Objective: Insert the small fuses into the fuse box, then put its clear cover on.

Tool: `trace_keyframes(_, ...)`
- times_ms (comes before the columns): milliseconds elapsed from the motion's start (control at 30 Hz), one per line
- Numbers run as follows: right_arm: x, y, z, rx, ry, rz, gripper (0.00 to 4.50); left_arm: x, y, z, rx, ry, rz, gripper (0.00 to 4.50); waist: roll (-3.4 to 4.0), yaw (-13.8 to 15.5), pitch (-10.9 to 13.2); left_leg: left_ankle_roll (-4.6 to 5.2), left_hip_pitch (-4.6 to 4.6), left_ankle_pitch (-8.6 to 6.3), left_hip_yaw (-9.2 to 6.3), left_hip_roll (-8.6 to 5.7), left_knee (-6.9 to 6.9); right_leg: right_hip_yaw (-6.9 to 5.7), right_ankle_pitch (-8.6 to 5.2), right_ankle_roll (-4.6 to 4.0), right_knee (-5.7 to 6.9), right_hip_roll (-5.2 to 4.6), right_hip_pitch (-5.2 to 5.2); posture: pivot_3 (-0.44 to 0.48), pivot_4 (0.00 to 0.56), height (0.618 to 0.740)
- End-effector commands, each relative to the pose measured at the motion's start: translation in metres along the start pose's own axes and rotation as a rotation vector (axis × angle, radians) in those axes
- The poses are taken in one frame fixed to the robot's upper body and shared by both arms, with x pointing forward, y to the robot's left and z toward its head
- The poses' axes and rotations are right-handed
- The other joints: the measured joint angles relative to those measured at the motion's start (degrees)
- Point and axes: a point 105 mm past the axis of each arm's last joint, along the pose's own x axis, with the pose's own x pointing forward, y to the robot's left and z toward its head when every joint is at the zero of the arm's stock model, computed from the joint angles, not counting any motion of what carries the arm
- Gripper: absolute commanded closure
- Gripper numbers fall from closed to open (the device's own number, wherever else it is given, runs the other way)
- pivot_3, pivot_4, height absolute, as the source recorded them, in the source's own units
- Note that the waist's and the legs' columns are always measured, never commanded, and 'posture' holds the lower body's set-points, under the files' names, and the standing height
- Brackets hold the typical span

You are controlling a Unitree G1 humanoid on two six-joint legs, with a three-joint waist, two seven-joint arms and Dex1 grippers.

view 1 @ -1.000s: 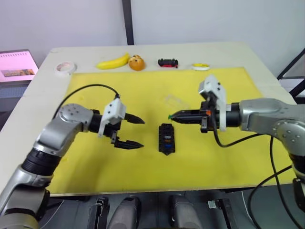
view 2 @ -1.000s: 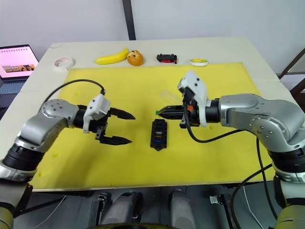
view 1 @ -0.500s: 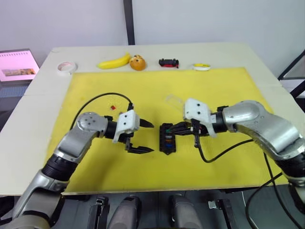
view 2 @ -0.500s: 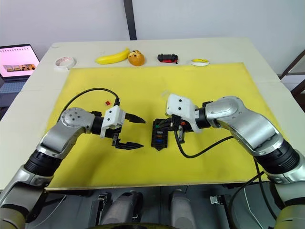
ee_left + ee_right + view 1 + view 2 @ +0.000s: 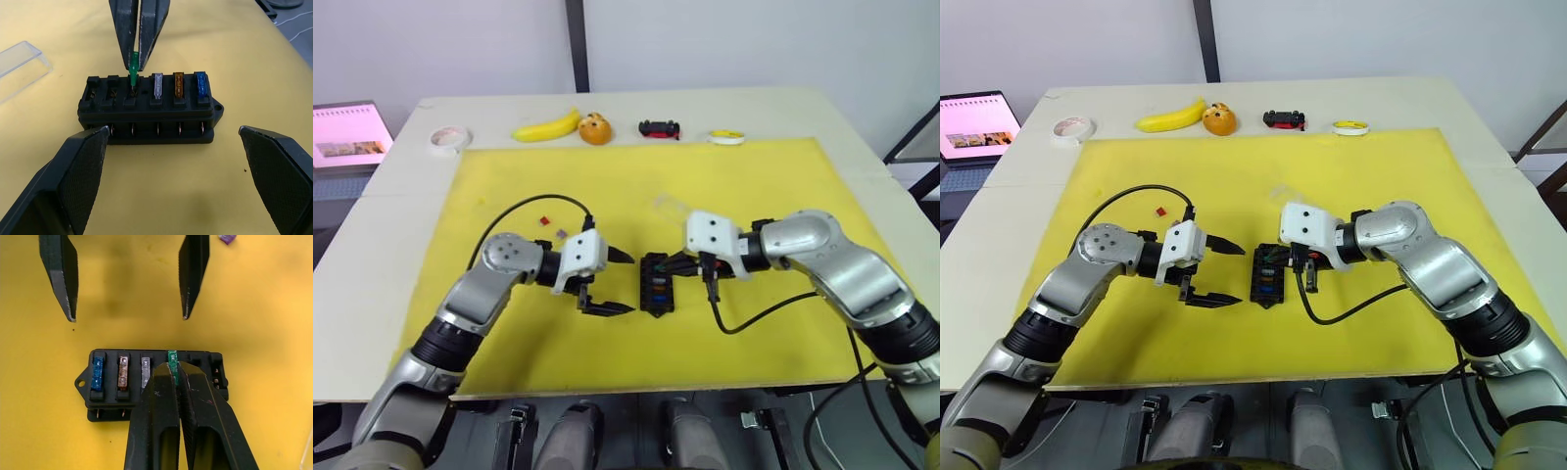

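Currently right fingers (image 5: 174, 369) pinch green fuse (image 5: 133, 64) over fuse box (image 5: 149, 110) slot; left fingers (image 5: 615, 282) wide, at box's 9 o'clock.

Place: a robotics test lab, or a workspace much like 1.
Table (image 5: 372, 255): a pale tabletop is carrying a yellow mat (image 5: 773, 196) as a work surface.
Props: a banana (image 5: 546, 126), an orange (image 5: 595, 129), a toy car (image 5: 659, 128) and 2 tape rolls (image 5: 448, 139) are lying in a row along the far edge.
Surroundings: plain grey walls are standing behind, and a laptop (image 5: 350, 134) is glowing pink at the robot's left.
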Motion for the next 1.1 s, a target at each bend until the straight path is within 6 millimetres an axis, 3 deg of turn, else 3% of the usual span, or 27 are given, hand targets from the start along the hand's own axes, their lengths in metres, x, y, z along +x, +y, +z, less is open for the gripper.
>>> trace_keyframes(33,-0.0026,-0.0032,0.0032,-0.027,-0.01,-0.021,4.5,-0.0001,0.0016,0.0109,0.059,-0.018,0.002,0.01,0.0,0.0,0.0,0.0,0.0,0.0,0.0,0.0,0.0,0.0,0.0,0.0,0.0,0.0,0.0,0.0,0.15,0.74)
trace_keyframes(1067,0.0016,-0.0071,-0.0034,-0.025,0.003,-0.025,4.5,0.0013,0.0029,0.0138,0.064,-0.022,0.004,0.01,0.0,-0.03,0.0,-0.01,0.0,0.01,-0.01,-0.02,0.08,0.0,0.0,0.0,0.11,0.0,0.0,0.0,0.15,0.74)
trace_keyframes(1100,0.001,-0.0079,-0.002,-0.024,0.0,-0.028,4.17,0.0013,0.003,0.0137,0.064,-0.022,0.005,0.0,0.0,-0.02,0.0,-0.01,0.0,0.01,-0.01,-0.02,0.08,0.0,0.0,0.0,0.11,0.0,0.0,0.0,0.15,0.74)
